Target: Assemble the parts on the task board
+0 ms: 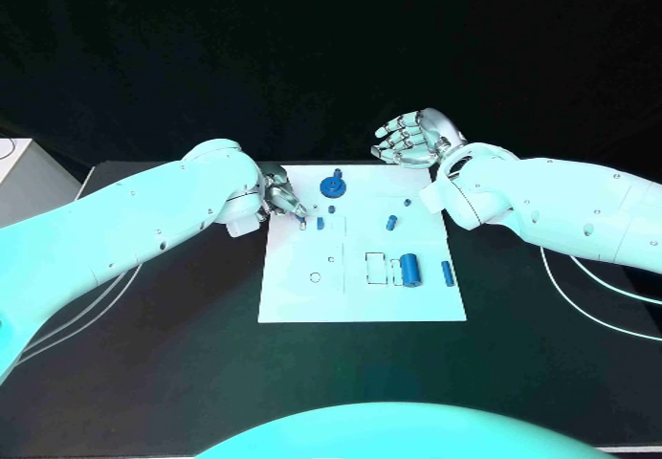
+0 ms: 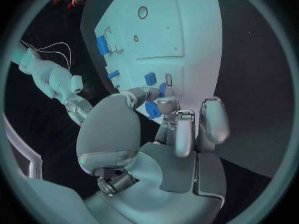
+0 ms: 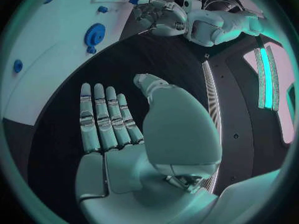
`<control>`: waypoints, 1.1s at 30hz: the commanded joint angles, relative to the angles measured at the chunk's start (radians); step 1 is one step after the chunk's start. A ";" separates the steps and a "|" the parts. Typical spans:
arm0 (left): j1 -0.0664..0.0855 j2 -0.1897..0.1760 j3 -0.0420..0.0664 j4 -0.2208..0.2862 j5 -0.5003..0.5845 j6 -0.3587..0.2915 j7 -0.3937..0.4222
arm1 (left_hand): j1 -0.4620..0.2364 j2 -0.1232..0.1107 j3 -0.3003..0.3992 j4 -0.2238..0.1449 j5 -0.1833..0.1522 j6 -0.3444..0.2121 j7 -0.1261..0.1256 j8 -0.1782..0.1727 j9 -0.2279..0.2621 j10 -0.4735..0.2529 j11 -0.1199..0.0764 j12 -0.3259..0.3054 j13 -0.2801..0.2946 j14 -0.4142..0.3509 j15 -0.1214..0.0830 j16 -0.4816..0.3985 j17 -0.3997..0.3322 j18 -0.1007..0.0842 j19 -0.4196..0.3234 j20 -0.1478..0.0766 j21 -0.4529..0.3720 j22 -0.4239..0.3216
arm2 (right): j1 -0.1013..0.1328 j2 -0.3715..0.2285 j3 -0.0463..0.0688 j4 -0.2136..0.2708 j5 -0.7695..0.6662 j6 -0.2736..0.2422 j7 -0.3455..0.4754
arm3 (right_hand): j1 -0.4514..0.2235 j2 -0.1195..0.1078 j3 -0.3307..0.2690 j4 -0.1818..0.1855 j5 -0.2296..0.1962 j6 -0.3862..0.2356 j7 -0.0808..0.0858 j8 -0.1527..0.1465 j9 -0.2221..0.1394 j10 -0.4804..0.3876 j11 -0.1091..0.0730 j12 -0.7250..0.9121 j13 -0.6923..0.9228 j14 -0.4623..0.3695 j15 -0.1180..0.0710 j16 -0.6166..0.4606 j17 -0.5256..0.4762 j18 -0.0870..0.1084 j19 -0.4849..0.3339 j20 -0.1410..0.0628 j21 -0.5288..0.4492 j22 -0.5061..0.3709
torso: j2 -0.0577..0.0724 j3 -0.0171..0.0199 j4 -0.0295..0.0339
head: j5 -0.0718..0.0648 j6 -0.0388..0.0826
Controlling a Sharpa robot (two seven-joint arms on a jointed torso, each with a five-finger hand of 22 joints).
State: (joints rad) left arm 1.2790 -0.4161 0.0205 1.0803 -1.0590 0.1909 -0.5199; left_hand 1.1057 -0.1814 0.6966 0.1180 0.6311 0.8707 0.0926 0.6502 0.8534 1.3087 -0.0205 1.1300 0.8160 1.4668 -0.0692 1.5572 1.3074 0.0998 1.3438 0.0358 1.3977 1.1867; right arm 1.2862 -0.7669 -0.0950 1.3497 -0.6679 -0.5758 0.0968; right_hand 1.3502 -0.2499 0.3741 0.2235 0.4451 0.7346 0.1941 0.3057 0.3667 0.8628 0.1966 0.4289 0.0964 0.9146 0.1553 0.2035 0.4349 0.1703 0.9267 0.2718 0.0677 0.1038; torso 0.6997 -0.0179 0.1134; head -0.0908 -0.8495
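- The left silver hand [image 1: 276, 203], at the upper-left corner of the white rectangular task board [image 1: 362, 304], pinches a small blue plastic part [image 2: 152, 109].
- The right silver hand [image 1: 411, 139] hovers empty, fingers spread, beyond the board's top edge.
- Risk: the thin pinch could let the part slip or tilt.

One task board [image 1: 359, 287], roughly six blue parts [image 1: 409, 269]

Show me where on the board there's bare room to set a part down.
The task board is bare along its near edge, below the big blue cylinder, and on the near-left around the small round hole. It is crowded at the far-left corner, where the left robot hand works beside the blue gear.
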 commanded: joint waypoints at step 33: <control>-0.026 -0.013 -0.001 0.011 -0.001 0.017 0.003 | 0.004 0.006 0.160 -0.163 0.007 0.047 -0.038 0.006 0.002 0.005 -0.003 -0.006 -0.002 0.096 -0.009 0.002 0.237 -0.017 0.007 -0.002 0.007 0.002 | 0.000 -0.001 0.001 0.000 -0.002 0.011 0.011 | 0.002 0.013 -0.010 -0.001 0.008 -0.007 0.063 0.009 -0.003 -0.010 0.001 0.013 -0.010 -0.004 0.003 -0.009 -0.005 0.014 -0.007 -0.002 0.001 -0.009 | 0.000 0.0001 -0.0001 | 0.001 -0.004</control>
State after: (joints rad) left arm 1.2550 -0.4287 0.0196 1.0899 -1.0582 0.1938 -0.5195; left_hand 1.1049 -0.1822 0.6965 0.1180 0.6351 0.8707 0.0926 0.6507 0.8537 1.3098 -0.0190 1.1300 0.8144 1.4668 -0.0692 1.5566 1.3074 0.0998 1.3438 0.0359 1.4010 1.1876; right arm 1.2859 -0.7674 -0.0950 1.3494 -0.6677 -0.5750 0.0970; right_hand 1.3542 -0.2459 0.3673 0.2223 0.4494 0.7346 0.1941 0.3134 0.3646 0.8590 0.2003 0.4393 0.0872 0.9146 0.1553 0.1975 0.4303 0.1703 0.9267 0.2718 0.0676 0.0954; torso 0.7003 -0.0180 0.1133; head -0.0899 -0.8532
